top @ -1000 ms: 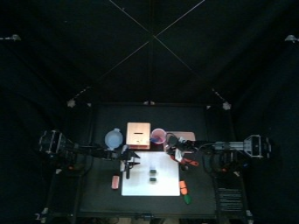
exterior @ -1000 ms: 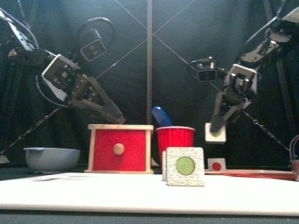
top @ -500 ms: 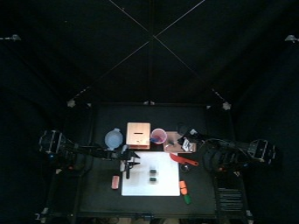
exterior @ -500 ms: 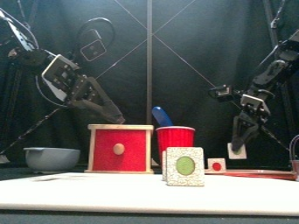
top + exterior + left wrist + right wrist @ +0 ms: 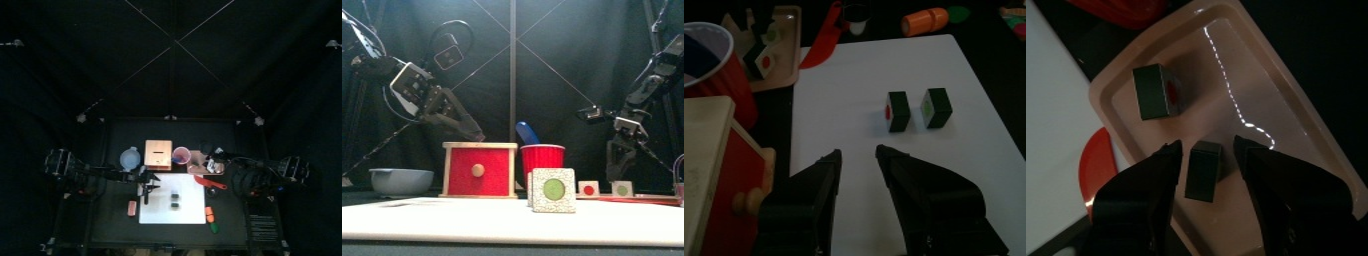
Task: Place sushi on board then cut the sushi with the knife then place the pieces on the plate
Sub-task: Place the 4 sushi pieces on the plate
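Two dark green sushi pieces [image 5: 898,110] [image 5: 937,107] stand side by side on the white cutting board [image 5: 965,180]; the front view shows them as one block [image 5: 552,189]. Two more pieces [image 5: 589,187] [image 5: 623,187] sit on the pink tray [image 5: 1253,70]. My right gripper [image 5: 1209,148] hangs open just over the second piece [image 5: 1203,170], jaws on either side of it without touching. My left gripper [image 5: 858,153] is open and holds nothing, hovering over the board's edge beside the wooden box [image 5: 718,150]. The red knife [image 5: 824,50] lies between board and tray.
The red cup [image 5: 543,158] with the blue knife [image 5: 525,132] stands behind the board, next to the box with its red drawer [image 5: 480,170]. A blue-grey bowl [image 5: 401,180] sits at far left. An orange toy [image 5: 925,20] lies off the board's corner.
My right gripper carried a sushi piece rightward and down onto the tray, then let it go. The left arm has held still.
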Controlling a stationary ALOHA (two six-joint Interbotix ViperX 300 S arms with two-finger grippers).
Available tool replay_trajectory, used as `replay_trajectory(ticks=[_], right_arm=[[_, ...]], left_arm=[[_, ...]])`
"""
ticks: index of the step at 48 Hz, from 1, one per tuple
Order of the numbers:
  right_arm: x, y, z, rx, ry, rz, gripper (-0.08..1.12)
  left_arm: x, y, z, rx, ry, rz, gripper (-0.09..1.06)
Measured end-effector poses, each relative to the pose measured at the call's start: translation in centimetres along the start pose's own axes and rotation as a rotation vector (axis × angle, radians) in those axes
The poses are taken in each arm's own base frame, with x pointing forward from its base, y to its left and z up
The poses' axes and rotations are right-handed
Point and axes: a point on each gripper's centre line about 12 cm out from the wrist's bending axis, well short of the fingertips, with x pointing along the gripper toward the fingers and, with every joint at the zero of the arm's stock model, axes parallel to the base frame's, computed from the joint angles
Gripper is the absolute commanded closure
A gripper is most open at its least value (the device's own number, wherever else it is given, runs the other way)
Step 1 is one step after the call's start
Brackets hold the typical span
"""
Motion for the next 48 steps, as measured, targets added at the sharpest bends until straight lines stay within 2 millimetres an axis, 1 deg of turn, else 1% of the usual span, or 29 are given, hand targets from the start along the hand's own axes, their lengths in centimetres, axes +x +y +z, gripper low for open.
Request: replay_trajectory(ticks=[4,6,11,18,25,32,43,48], right_arm=[[-0.5,0.9,0.7,-0.016,-0.03,0.023,0.23],[-0.7,1.8,1.0,-0.034,-0.042,0.046,0.23],[-1.3,4.6,1.8,-0.09,-0.07,0.113,0.23],[-2.2,9.0,2.7,-0.181,-0.118,0.216,0.23],[-2.7,13.1,2.9,-0.261,-0.15,0.304,0.23],[-2.1,15.6,2.5,-0.269,-0.144,0.353,0.23],[0.2,18.7,2.0,-0.304,-0.117,0.377,0.22],[1.4,19.7,2.0,-0.322,-0.097,0.376,0.22]], left_arm=[[0.0,0.0,0.0,0.0,-0.002,0.0,0.22],[0.0,-0.1,0.0,0.002,-0.002,-0.002,0.22],[0.0,0.0,0.0,0.0,0.0,0.0,0.22],[0.0,0.0,0.0,0.0,0.0,0.0,0.22],[0.0,0.0,0.0,0.0,0.0,0.0,0.22],[0.0,0.0,0.0,0.001,0.0,-0.001,0.22],[0.0,0.0,0.0,0.0,0.0,0.0,0.22],[0.0,0.0,0.0,0.0,-0.002,0.0,0.22]])
